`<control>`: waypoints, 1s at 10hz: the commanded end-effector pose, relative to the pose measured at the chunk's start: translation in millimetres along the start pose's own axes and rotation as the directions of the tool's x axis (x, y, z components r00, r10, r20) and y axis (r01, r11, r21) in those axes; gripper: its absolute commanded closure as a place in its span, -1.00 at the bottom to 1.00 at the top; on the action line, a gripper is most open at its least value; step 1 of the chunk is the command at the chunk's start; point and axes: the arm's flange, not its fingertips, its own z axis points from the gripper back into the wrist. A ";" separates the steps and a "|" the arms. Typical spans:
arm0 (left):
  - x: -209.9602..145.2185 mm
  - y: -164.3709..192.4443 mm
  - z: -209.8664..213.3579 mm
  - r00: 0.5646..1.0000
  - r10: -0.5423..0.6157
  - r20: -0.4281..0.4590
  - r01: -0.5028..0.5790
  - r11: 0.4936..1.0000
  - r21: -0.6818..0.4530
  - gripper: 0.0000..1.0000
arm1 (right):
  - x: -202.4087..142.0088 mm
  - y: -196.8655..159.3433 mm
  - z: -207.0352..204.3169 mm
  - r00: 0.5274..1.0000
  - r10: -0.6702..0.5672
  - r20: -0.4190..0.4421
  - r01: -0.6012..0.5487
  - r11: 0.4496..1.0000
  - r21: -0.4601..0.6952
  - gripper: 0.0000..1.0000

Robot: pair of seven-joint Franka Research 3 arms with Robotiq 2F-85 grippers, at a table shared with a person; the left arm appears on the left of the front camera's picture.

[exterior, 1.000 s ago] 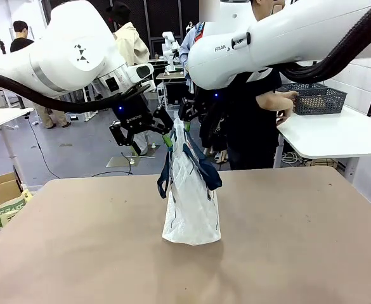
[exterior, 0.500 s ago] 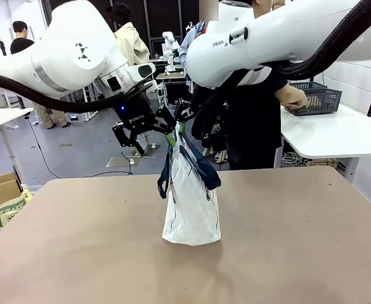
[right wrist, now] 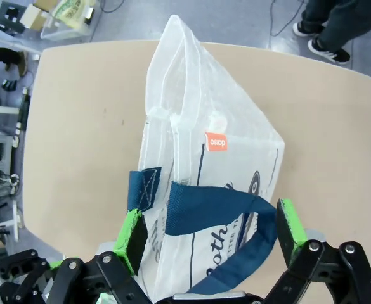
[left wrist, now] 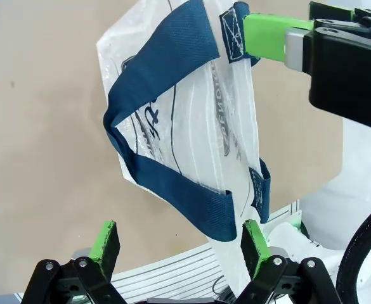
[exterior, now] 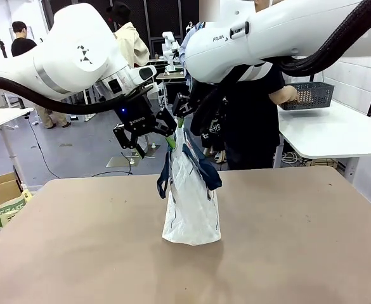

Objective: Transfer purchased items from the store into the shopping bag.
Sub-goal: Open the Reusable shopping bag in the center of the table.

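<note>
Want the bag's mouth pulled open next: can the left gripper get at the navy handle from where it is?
Likely yes: the left gripper has open fingers, and the navy handle of the shopping bag hangs just ahead between them, nothing in the way.

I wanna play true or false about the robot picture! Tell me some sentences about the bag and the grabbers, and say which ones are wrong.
1. The shopping bag stands on the brown table. True.
2. Its handles are red. False: they are navy blue.
3. The left gripper and the right gripper are both open at the bag's top. True.
4. The person's hand is inside the bag. False: it is at the dark mesh basket on the white table behind.
</note>
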 end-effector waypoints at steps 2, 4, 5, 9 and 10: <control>2.2 6.3 -4.8 1.000 -0.004 -0.019 0.004 1.000 -0.029 -1.00 | -8.8 0.9 -11.8 1.000 0.012 -0.027 -0.012 1.000 0.007 -1.00; 4.0 10.2 -10.6 1.000 0.005 -0.018 -0.005 0.999 -0.037 -1.00 | -15.4 -1.1 -21.4 0.998 0.006 -0.065 -0.005 1.000 0.004 -1.00; 4.3 11.5 -14.1 1.000 0.008 -0.025 -0.009 0.999 -0.040 -1.00 | -21.0 -3.3 -24.4 0.996 -0.003 -0.087 0.003 1.000 0.005 -1.00; 13.1 13.9 -26.7 1.000 0.022 -0.002 -0.022 1.000 -0.016 -1.00 | -34.4 -9.7 -31.9 0.990 -0.012 -0.137 0.014 1.000 0.011 -1.00; 18.0 14.8 -27.4 1.000 0.028 0.006 -0.028 1.000 -0.013 -1.00 | -34.9 -10.3 -31.1 0.990 -0.011 -0.139 0.014 1.000 0.015 -1.00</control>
